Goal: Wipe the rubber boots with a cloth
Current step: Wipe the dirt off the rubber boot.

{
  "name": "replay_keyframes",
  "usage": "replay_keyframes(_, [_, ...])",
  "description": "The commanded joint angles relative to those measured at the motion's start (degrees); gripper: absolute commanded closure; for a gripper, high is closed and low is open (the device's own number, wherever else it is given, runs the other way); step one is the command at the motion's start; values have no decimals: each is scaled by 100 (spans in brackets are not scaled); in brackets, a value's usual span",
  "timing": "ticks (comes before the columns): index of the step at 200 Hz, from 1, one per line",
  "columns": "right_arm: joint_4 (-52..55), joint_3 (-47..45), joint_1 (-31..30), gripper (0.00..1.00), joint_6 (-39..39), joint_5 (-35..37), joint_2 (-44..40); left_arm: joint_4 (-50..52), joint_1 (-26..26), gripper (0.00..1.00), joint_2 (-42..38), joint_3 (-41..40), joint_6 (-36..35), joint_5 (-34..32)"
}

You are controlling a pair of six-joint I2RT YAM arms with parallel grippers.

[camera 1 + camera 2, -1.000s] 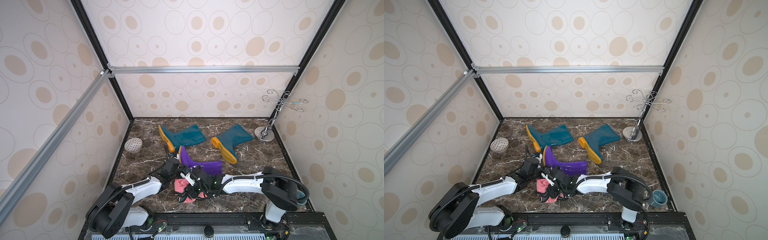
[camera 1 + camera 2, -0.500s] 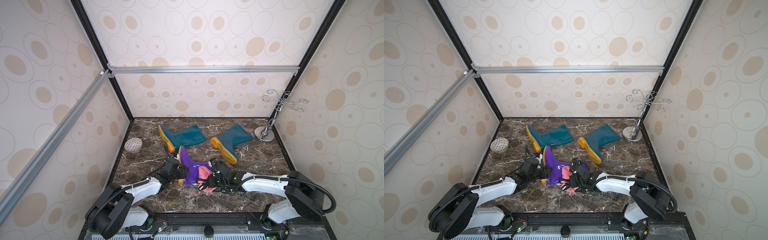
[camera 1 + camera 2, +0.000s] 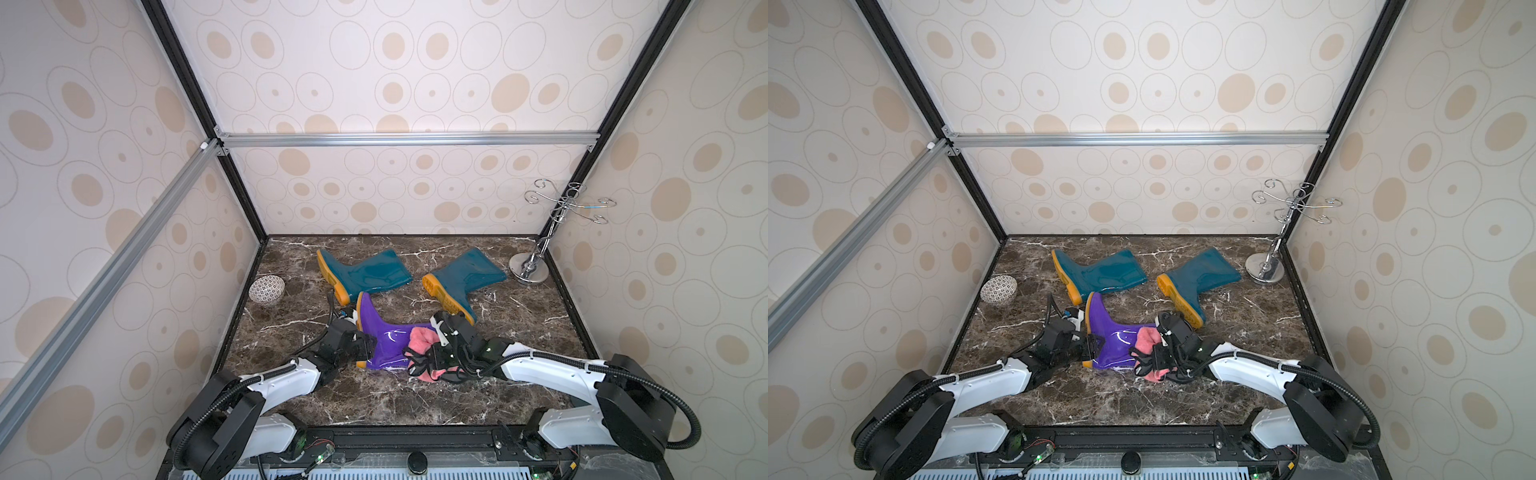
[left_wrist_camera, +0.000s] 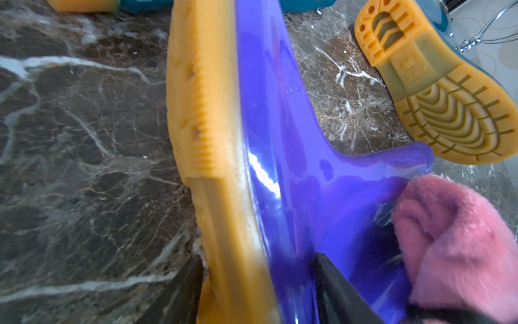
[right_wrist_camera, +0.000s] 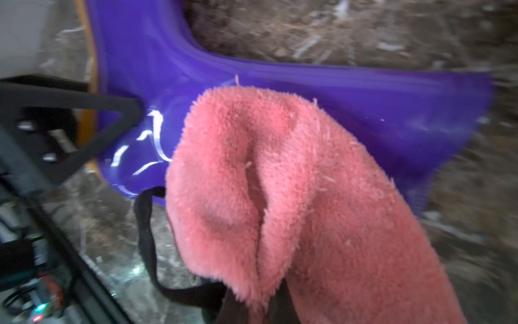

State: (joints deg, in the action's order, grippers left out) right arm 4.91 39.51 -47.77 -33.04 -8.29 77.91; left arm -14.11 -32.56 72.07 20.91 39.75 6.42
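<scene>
The purple boot [image 3: 384, 338] [image 3: 1111, 338] lies on its side near the front of the marble floor, its yellow-orange sole facing left. My left gripper [image 3: 365, 348] [image 4: 258, 261] is shut on its heel, one finger on the sole and one on the purple upper [image 4: 294, 140]. The right gripper [image 3: 432, 358] [image 5: 252, 305] is shut on the pink cloth [image 3: 420, 338] [image 5: 280, 182], whose bunched end rests on the boot's shaft [image 5: 336, 89] near the open top. Two teal boots [image 3: 365, 272] [image 3: 469, 272] lie on their sides further back.
A patterned bowl [image 3: 267, 289] sits by the left wall. A chrome hook stand [image 3: 530, 272] stands in the back right corner. One teal boot's sole [image 4: 437, 98] lies close behind the purple shaft's opening. Walls enclose three sides.
My right gripper has carried the cloth rightward from the boot's foot end along the shaft toward its opening. The left gripper and the purple boot have stayed put.
</scene>
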Motion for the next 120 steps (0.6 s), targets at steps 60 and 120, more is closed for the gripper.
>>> replay_keyframes(60, [-1229,942,-103,100,-410,-486,1568,215,-57,38,-247,-166,-57,150])
replay_keyframes(120, [334,-237,-27,100,-262,1435,298,163,-56,38,-176,-219,-59,162])
